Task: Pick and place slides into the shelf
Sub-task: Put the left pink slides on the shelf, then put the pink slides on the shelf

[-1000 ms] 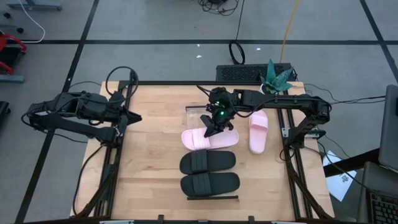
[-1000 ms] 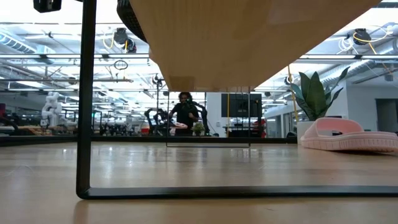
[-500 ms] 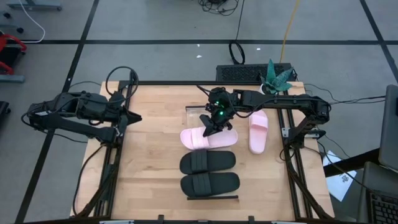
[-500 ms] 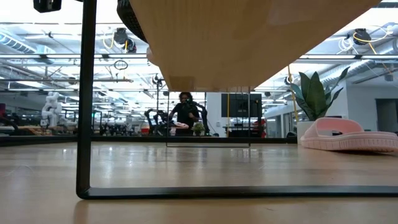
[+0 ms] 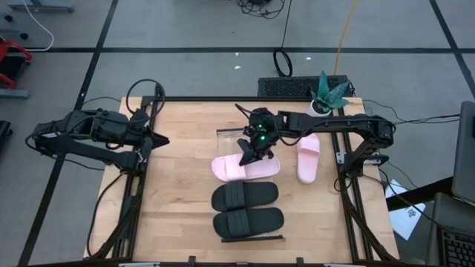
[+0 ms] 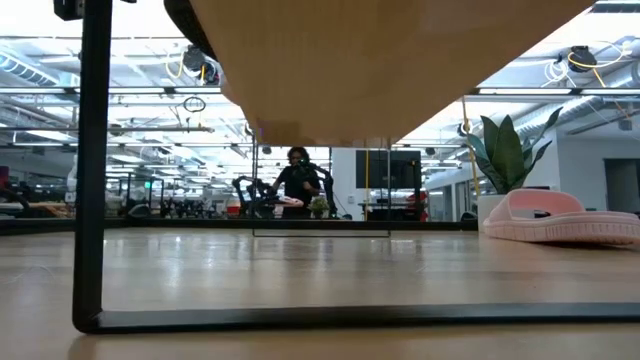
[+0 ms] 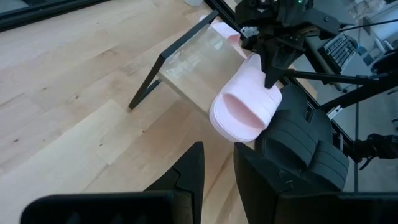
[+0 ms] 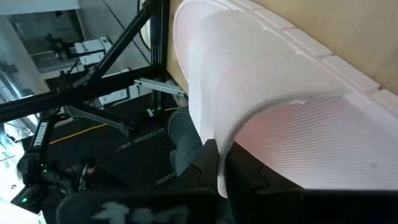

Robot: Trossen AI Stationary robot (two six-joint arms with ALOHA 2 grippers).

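Between my right gripper's (image 5: 251,154) fingers sits the strap of one pink slide (image 5: 246,167), clenched from above and lying crosswise on the shelf (image 5: 231,136). Beside it, nearer the front edge, the two black slides (image 5: 246,209) lie in line. Off the shelf, the second pink slide (image 5: 308,157) rests on the table (image 5: 178,185). My left gripper (image 5: 152,139) waits at the table's left edge, fingers parted.

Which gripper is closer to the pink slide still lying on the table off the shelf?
Right. The right gripper is shut on the other pink slide on the shelf, close beside the loose pink slide. The left gripper waits at the table's far left edge.
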